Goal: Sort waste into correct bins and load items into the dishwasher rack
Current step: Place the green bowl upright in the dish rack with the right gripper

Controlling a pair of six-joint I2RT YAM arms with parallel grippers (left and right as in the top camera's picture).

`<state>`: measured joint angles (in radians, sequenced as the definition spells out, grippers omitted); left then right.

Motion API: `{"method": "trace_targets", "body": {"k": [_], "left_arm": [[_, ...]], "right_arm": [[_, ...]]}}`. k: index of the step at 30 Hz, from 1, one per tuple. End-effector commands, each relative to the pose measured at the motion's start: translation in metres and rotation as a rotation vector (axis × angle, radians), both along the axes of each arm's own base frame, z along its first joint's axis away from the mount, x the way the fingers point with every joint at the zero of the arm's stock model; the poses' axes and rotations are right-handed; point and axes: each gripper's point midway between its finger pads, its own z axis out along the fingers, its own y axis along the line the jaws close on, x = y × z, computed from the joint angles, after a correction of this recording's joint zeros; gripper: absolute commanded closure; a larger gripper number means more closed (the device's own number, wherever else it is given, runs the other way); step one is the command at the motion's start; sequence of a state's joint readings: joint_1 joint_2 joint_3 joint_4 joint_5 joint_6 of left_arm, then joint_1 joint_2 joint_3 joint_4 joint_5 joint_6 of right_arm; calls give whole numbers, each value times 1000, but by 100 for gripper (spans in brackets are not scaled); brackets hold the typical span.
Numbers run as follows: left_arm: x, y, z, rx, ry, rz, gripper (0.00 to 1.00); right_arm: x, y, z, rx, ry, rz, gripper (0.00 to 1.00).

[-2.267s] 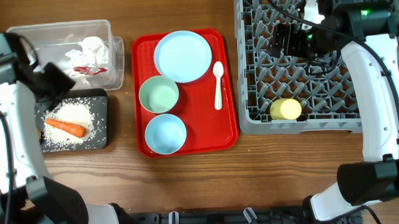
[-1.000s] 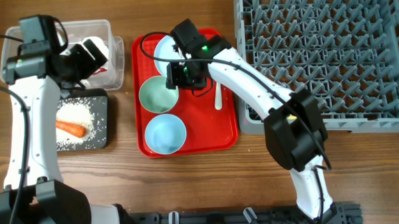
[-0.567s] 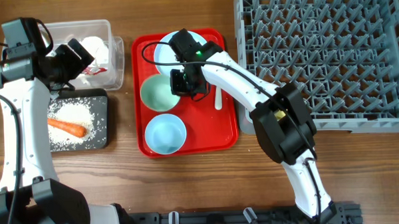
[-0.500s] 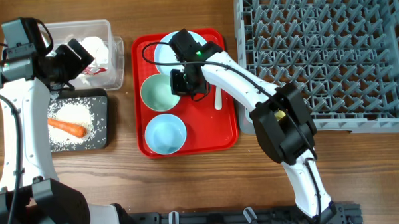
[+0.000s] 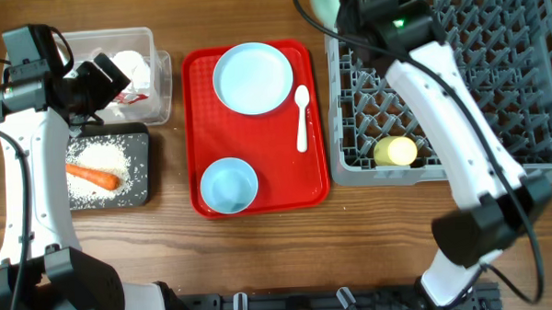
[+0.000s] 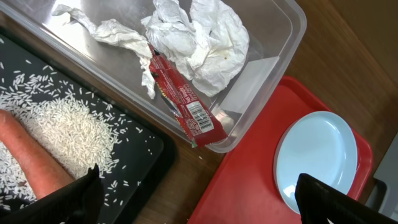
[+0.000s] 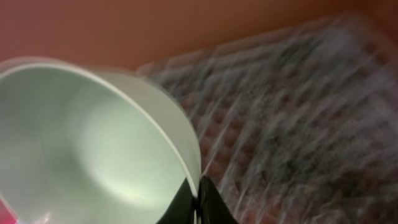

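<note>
Right pincer (image 7: 198, 198) grips green bowl (image 7: 93, 143) rim above rack (image 5: 494, 74) corner

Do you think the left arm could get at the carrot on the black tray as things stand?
Probably yes. The left claw hangs open and empty near a corner of the clear tub, and the carrot lies uncovered on the rice in the black tray just beside it, with nothing over it.

tub (image 5: 42, 51) left | serving tray (image 5: 278, 164) centre: plate (image 5: 252, 78), bowl (image 5: 228, 186), spoon (image 5: 300, 117) | rack (image 5: 396, 176) right: cup (image 5: 395, 151)
</note>
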<state>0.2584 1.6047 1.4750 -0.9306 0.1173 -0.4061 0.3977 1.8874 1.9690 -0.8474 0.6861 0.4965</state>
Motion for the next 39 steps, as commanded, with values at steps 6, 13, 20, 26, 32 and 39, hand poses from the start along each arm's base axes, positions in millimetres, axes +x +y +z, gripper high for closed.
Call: {"method": "trace_targets", "body": {"k": [6,13,20,26,32,39], "left_arm": [[2,4,-1,5,1,12,0],[2,4,-1,5,1,12,0],[2,4,-1,5,1,12,0],[2,4,-1,5,1,12,0],[2,4,-1,5,1,12,0],[2,4,-1,5,1,12,0]], "right_arm": [[85,-52,-25,-883,162,-128,96],[105,-40,-83,-925,239,-28,96],[114,-38,-121,-896,255,16,96],[116,-48,-128,-837,226,-15,96],[101,-4,-150,-896,333,134,96],[90,53,-155,-909,305,252,0]]}}
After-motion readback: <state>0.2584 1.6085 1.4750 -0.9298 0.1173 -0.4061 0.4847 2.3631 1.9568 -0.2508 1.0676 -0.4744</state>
